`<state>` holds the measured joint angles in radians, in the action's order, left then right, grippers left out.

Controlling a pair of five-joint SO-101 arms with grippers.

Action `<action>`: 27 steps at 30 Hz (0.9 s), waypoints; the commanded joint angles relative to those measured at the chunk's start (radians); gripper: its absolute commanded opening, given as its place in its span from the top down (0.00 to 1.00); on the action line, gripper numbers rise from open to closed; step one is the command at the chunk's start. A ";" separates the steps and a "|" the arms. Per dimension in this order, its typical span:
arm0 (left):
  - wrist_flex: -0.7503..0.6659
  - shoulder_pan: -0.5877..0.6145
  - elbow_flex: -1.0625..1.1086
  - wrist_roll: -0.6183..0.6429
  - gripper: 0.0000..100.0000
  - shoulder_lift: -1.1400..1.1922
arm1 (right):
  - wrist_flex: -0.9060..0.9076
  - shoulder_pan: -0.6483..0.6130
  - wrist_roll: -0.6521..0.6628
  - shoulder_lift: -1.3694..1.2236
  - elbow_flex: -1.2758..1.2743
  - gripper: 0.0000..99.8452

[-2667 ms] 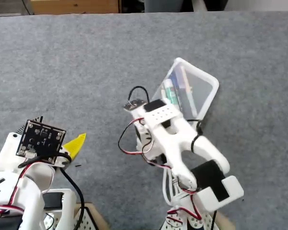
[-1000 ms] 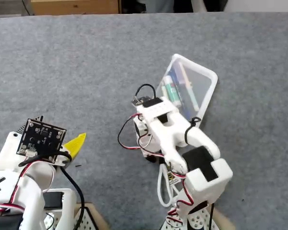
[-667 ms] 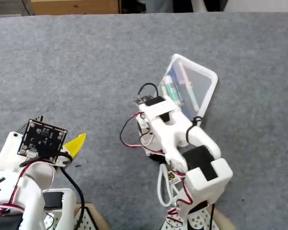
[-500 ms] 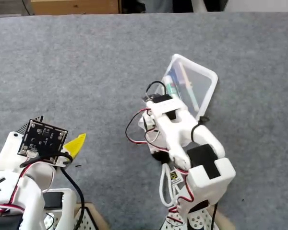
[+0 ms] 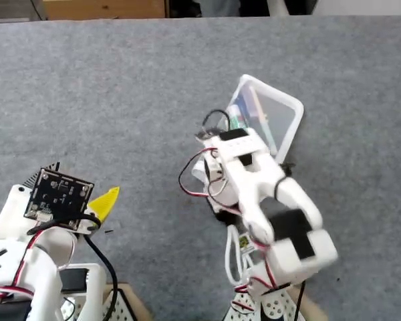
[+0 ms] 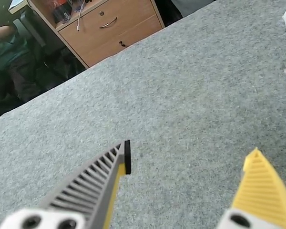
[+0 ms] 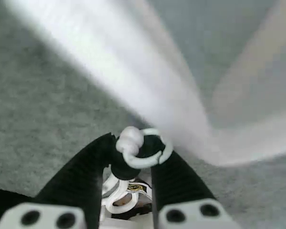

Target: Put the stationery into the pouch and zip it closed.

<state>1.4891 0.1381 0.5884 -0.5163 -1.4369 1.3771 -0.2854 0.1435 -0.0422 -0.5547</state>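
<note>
Now, pouch (image 5: pixel 275 112): lies flat on the grey mat (image 5: pixel 120 80), right of centre, with the stationery (image 5: pixel 244 122) inside, so zipping looks like the step in hand.
Right gripper (image 7: pixel 133 151): jaws pinched narrow on the white zip pull (image 7: pixel 144 147), probably to drag it along.
Left gripper (image 6: pixel 190 157): jaws wide, holding nothing, near left, well apart.

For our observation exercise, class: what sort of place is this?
Probably an office or lab workroom: a table covered in grey felt, a wooden drawer cabinet behind it, and the left arm and right arm standing at the table's near edge.
</note>
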 commanded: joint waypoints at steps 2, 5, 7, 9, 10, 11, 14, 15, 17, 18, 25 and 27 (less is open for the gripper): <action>0.002 -0.007 0.002 0.002 0.62 -0.002 | 0.066 0.003 0.135 0.337 0.033 0.99; 0.002 -0.010 0.002 0.002 0.62 -0.002 | 0.130 0.000 0.213 0.516 0.073 0.99; 0.002 -0.012 0.004 0.003 0.62 -0.002 | 0.176 0.000 0.229 0.595 0.122 0.99; 0.002 -0.012 0.004 0.008 0.62 0.000 | 0.224 0.002 0.261 0.628 0.186 0.99; 0.002 -0.013 0.004 0.025 0.62 0.000 | 0.244 0.002 0.281 0.631 0.217 0.99; 0.002 -0.013 0.004 0.048 0.62 0.000 | 0.261 0.000 0.288 0.633 0.249 0.99; 0.005 -0.013 0.005 0.100 0.62 0.003 | 0.276 0.002 0.292 0.639 0.332 0.99; 0.015 -0.015 0.005 0.109 0.62 0.005 | 0.276 0.002 0.292 0.639 0.361 0.99; 0.040 -0.033 0.005 0.115 0.62 0.005 | 0.282 0.002 0.292 0.639 0.417 0.99; 0.057 -0.045 0.005 0.115 0.62 0.006 | 0.284 0.002 0.292 0.639 0.444 0.99; 0.114 -0.087 0.004 0.173 0.62 0.002 | 0.282 -0.003 0.290 0.639 0.639 0.99; 0.114 -0.097 -0.001 0.190 0.62 0.000 | 0.282 -0.003 0.290 0.639 0.687 0.99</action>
<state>1.5980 0.0629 0.5961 -0.3583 -1.4369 1.6579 -0.2839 0.4273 0.5608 0.0315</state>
